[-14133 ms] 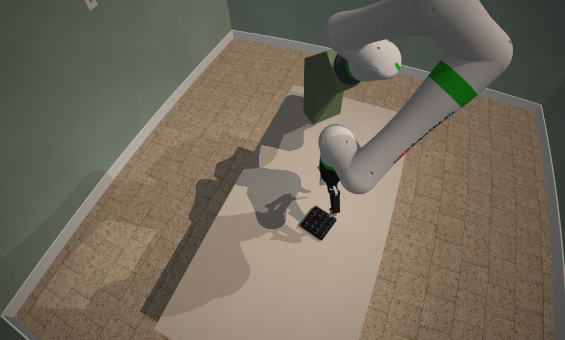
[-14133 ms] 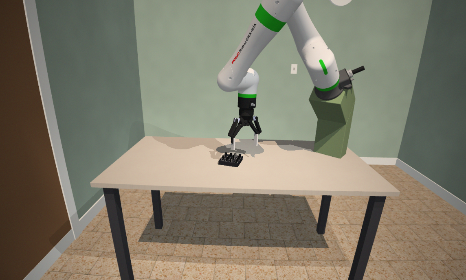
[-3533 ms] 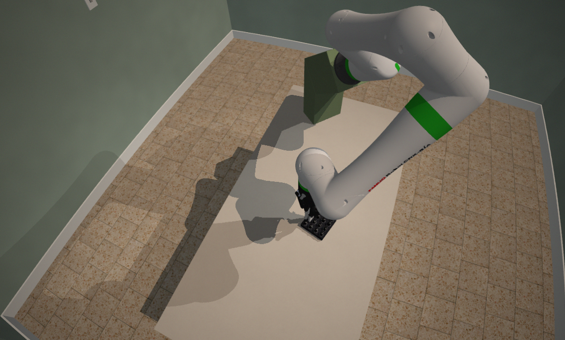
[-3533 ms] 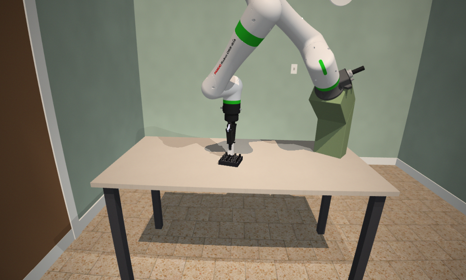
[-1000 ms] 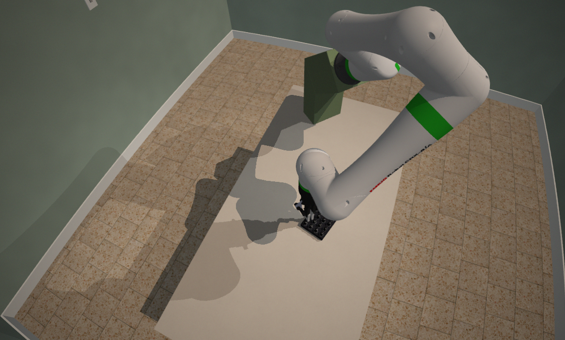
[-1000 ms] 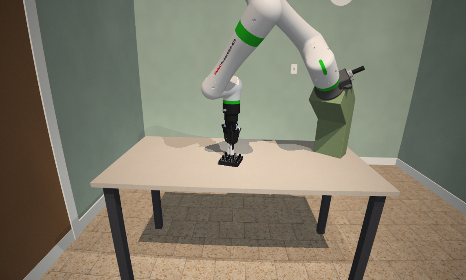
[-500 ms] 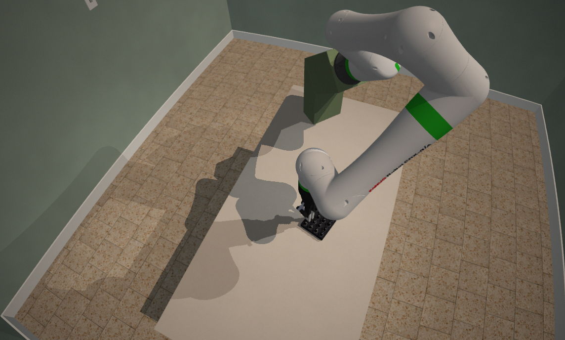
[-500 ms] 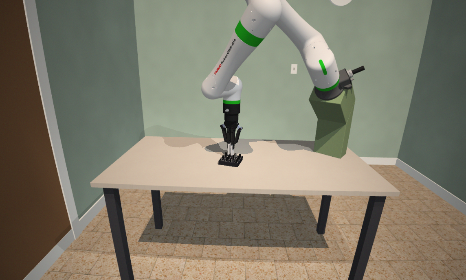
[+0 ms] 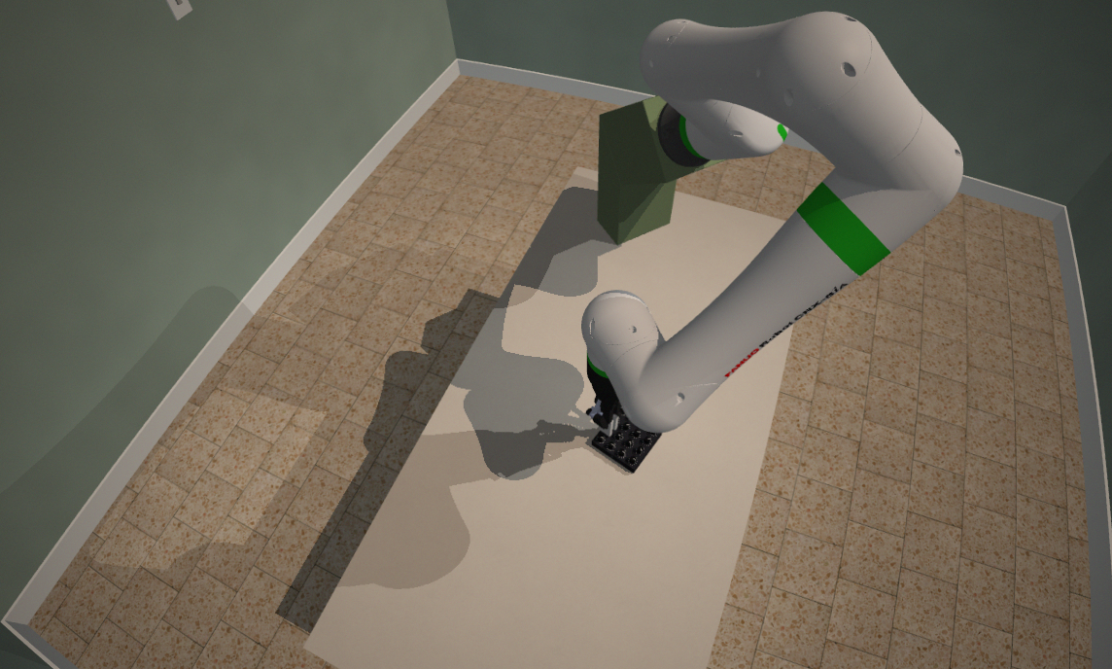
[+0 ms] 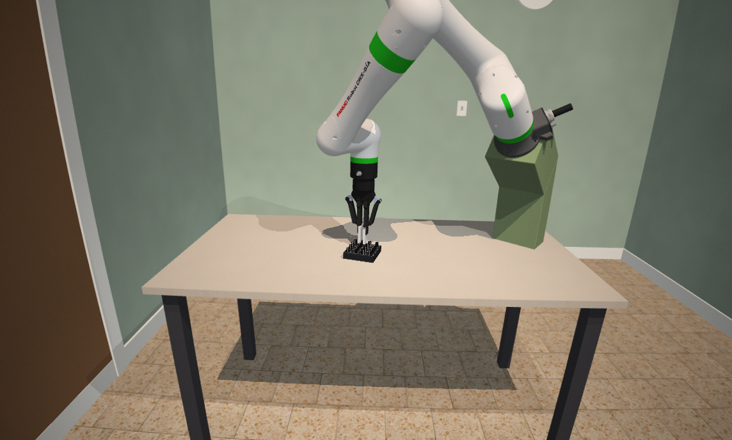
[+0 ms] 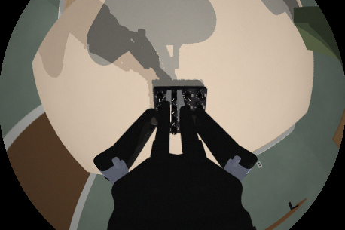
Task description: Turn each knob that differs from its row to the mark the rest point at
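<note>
The black knob box (image 9: 612,456) (image 10: 358,258) (image 11: 205,101) stands on the table, with knobs in a four-by-four grid. My gripper (image 9: 611,427) (image 10: 363,240) (image 11: 174,96) points straight down over it, its narrow pale fingertips close together among the knobs. It appears shut on a knob (image 11: 174,96), the second from the left in the row farthest up the wrist view. The fingers hide part of the box. The white lines, marks and printed names are too small to read, and I cannot make out the socket side.
The pale table (image 9: 543,540) (image 10: 439,273) (image 11: 256,65) carries the box well inside its edges. The green pedestal (image 9: 635,178) (image 10: 522,202) stands at the table's right end in the exterior view. Neighbouring knobs stand close around the fingers. Arm shadows lie beside the box.
</note>
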`<act>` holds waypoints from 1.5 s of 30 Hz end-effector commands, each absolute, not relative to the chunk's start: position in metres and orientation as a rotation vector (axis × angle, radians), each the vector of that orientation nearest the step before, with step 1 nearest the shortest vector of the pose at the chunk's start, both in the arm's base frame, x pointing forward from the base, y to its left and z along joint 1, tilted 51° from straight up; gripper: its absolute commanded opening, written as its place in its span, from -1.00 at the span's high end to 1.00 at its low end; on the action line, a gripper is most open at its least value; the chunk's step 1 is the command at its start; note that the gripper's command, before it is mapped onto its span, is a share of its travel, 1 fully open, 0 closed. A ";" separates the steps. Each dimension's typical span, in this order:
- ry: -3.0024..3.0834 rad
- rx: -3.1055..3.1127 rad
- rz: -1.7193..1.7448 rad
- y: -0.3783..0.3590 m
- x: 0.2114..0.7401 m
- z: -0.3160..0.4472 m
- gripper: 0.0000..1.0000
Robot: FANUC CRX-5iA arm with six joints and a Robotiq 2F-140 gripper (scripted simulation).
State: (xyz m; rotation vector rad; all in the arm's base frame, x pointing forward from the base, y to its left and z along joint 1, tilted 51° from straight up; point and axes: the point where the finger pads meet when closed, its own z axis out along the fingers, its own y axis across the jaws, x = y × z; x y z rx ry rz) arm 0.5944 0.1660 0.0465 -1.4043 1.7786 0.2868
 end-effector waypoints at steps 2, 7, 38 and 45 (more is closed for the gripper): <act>1.768 -1.416 0.280 0.166 0.594 0.047 0.90; 1.760 -1.424 0.274 0.166 0.594 0.047 0.90; 1.757 -1.428 0.272 0.166 0.594 0.047 0.77; 1.757 -1.428 0.272 0.166 0.594 0.047 0.77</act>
